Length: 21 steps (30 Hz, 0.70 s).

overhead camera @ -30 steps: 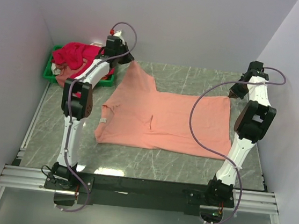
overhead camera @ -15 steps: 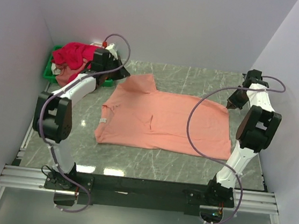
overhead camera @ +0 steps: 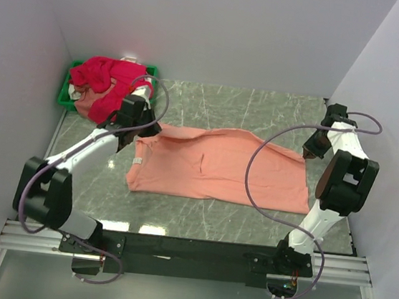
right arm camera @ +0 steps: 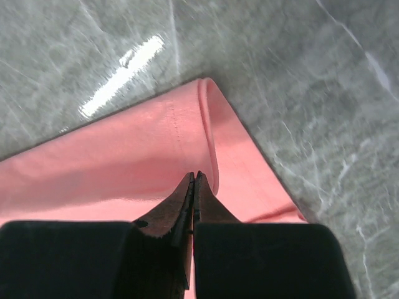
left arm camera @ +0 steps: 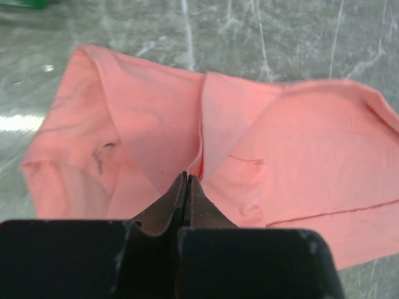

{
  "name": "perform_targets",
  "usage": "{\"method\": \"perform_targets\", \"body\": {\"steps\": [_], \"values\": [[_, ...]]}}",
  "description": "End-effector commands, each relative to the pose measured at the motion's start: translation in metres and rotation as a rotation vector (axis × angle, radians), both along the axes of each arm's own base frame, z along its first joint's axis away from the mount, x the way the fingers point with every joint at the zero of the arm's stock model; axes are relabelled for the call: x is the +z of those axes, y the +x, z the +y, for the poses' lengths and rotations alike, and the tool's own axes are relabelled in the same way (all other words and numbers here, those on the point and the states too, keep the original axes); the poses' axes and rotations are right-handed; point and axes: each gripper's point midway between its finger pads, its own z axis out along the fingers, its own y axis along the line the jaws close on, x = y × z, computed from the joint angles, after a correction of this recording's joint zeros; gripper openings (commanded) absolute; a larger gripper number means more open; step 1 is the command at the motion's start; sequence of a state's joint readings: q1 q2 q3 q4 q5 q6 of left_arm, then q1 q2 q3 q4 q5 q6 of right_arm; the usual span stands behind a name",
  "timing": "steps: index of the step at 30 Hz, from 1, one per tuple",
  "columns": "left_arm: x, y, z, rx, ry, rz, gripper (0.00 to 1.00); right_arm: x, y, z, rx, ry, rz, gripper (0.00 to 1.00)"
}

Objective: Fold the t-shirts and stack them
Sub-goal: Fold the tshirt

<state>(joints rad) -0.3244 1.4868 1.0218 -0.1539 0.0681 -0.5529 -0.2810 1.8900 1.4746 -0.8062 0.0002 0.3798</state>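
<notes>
The salmon-peach t-shirt [overhead camera: 219,170] lies spread across the marble table, with its far edge doubled over toward the near side. My left gripper [overhead camera: 142,130] is shut on the cloth at the shirt's far-left corner, by the sleeve and collar. In the left wrist view the closed tips [left arm camera: 187,177] pinch a fold of the shirt [left arm camera: 299,143]. My right gripper [overhead camera: 306,153] is shut on the far-right corner. Its tips [right arm camera: 194,175] hold a rolled-over hem of the shirt [right arm camera: 124,149]. Crimson-pink t-shirts [overhead camera: 103,77] are heaped at the back left.
A small green bin [overhead camera: 65,94] sits under the crimson heap in the back-left corner. Grey walls close in the left, back and right sides. A metal rail [overhead camera: 188,253] with both arm bases runs along the near edge.
Both grippers have drawn the shirt's far edge toward the near side. The raised left sleeve has come down and the shirt now looks shallower.
</notes>
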Motion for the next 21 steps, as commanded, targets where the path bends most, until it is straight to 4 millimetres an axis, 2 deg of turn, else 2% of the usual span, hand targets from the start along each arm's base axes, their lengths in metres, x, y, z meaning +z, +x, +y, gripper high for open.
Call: {"method": "perform_targets", "body": {"steps": [1, 12, 17, 21], "values": [[0.018, -0.012, 0.028, 0.145, 0.025, -0.053, 0.00, 0.026, -0.003, -0.008, -0.015, -0.073, -0.061, 0.00], [0.002, -0.057, 0.035, 0.157, 0.011, -0.010, 0.00, 0.025, -0.038, -0.010, -0.038, -0.119, -0.002, 0.00], [0.012, -0.073, 0.041, 0.181, 0.005, -0.039, 0.00, 0.023, -0.048, -0.010, -0.045, -0.126, 0.022, 0.00], [0.004, -0.088, 0.045, 0.193, -0.001, -0.018, 0.00, 0.023, -0.055, -0.008, -0.046, -0.123, 0.039, 0.00]]}}
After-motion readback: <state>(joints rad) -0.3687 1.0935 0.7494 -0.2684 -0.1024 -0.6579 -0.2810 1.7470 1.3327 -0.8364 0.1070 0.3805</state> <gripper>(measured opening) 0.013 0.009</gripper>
